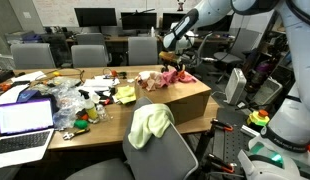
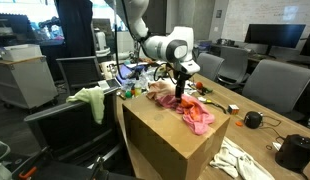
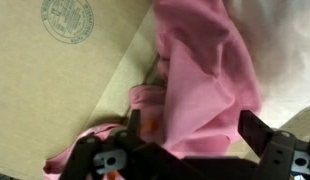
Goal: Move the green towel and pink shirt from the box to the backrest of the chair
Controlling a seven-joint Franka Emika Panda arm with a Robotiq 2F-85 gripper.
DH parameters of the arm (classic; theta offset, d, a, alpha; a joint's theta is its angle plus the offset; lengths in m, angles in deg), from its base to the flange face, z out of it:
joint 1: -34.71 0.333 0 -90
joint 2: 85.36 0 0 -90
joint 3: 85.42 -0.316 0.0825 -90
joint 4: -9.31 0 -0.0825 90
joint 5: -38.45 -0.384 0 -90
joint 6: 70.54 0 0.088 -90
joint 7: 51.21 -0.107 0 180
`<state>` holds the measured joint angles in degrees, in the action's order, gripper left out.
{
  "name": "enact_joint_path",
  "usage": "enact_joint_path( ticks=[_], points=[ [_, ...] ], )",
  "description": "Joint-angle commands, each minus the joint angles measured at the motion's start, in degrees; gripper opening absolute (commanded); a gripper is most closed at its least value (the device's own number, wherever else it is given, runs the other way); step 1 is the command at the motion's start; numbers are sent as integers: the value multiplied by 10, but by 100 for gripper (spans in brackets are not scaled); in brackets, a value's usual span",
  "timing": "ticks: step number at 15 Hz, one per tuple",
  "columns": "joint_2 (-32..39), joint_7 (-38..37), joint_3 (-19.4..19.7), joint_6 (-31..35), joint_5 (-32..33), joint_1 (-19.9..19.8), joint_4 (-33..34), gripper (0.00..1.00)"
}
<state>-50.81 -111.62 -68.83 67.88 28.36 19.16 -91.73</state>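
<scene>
The gripper (image 3: 185, 150) points down with its jaws spread wide, one finger (image 3: 103, 160) on each side of a bunched fold of the pink shirt (image 3: 200, 75), not closed on it. In both exterior views the gripper (image 1: 178, 63) (image 2: 182, 88) is low over the shirt (image 1: 175, 77) (image 2: 191, 110), which lies crumpled on top of the cardboard box (image 1: 183, 101) (image 2: 167, 145). Well apart from the tool, the green towel (image 1: 150, 125) (image 2: 92, 101) hangs draped over the backrest of the chair (image 1: 173, 155) (image 2: 57, 128) beside the box.
</scene>
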Motion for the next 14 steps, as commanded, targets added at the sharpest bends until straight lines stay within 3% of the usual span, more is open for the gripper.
enact_joint_path(
  ticks=[1,7,8,10,14],
  points=[
    [51,32,-15,-35,-22,-22,62,100],
    [88,50,-16,-68,-25,-35,90,98],
    [90,51,-14,-71,-24,-36,93,74],
    [87,53,-12,-75,-23,-37,94,69],
    [71,52,-8,-80,-19,-32,82,35]
  ],
)
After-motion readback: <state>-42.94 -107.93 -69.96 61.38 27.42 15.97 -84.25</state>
